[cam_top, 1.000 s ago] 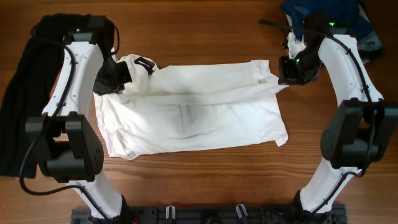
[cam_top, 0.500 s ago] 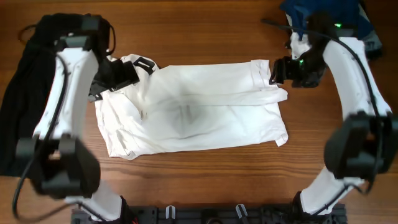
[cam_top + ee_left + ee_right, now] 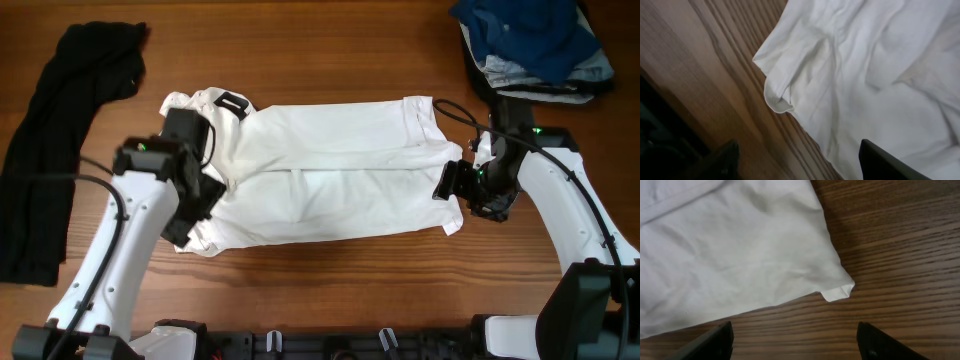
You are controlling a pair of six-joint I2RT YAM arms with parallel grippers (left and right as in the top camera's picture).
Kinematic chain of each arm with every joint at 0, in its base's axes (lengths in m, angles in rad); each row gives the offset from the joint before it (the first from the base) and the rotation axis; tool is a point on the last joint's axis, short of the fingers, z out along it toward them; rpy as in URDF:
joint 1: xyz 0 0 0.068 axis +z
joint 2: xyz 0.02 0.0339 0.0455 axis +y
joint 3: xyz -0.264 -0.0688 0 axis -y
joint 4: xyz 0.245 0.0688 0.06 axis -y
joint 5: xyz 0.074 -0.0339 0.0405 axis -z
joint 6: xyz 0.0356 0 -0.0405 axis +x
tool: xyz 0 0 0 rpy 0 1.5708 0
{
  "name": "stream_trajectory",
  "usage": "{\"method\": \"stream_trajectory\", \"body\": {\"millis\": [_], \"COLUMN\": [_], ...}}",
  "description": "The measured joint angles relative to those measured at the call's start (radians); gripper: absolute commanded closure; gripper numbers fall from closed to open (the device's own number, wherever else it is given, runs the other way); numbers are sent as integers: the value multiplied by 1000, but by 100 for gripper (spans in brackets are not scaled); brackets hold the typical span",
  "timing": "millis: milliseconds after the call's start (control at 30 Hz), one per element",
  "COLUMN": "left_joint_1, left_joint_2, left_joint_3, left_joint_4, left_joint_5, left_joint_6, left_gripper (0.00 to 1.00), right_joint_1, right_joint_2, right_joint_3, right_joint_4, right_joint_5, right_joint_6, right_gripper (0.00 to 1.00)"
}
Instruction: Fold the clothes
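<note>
white t-shirt [image 3: 330, 185] lies flat mid wooden table [image 3: 330, 290], top edge folded over. left gripper [image 3: 800, 167] and right gripper [image 3: 795, 345] both gape wide, holding nothing, by its lower corners. my worry: one pinches just the top layer and the fold drags crooked.

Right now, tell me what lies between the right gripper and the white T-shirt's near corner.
Only bare wooden table: in the right wrist view, the open right gripper hangs over wood grain, apart from the folded-over corner of the white T-shirt.

Wooden table [image 3: 330, 290], white T-shirt [image 3: 330, 185], black garment [image 3: 50, 170], blue clothes pile [image 3: 530, 40]
</note>
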Motion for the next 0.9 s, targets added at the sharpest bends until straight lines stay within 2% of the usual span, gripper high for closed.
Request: {"method": "stream_trajectory", "body": {"millis": [33, 200, 300, 367, 433, 467, 600, 667, 733, 833, 900], "left_joint_1": [0, 11, 58, 80, 91, 93, 94, 94, 94, 94, 94], "left_joint_2": [-2, -3, -4, -3, -3, -3, -3, -5, -39, -126, -173], "left_joint_3": [-65, -275, -355, -394, -438, -457, -480, -478, -442, -382, -374], "left_joint_4": [45, 174, 297, 391, 461, 477, 473, 450, 390, 390, 389], "left_joint_5": [5, 31, 36, 35, 23, 17, 9, 10, 10, 10, 10], "left_joint_6": [-23, -136, -183, -196, -202, -208, -197, -162, -100, -37, -16], "left_gripper": [34, 36, 44, 57, 91, 96, 96, 96, 96, 96, 96], "right_joint_1": [0, 0, 0, 0, 0, 0, 0, 0, 0, 0, 0], "right_joint_2": [0, 0, 0, 0, 0, 0, 0, 0, 0, -3, -2], "right_joint_3": [-9, -10, -10, -10, -10, -10, -10, -10, -13, -95, -178], "right_joint_4": [3, 29, 48, 56, 58, 56, 49, 40, 41, 95, 135], "right_joint_5": [0, 0, 0, 0, 0, 0, 0, 0, 0, -1, 3], "right_joint_6": [0, -8, -8, -8, -8, -8, -8, -15, -20, -23, -18], "right_gripper": [20, 20, 20, 20, 20, 20, 25, 31, 32, 33, 37]}}
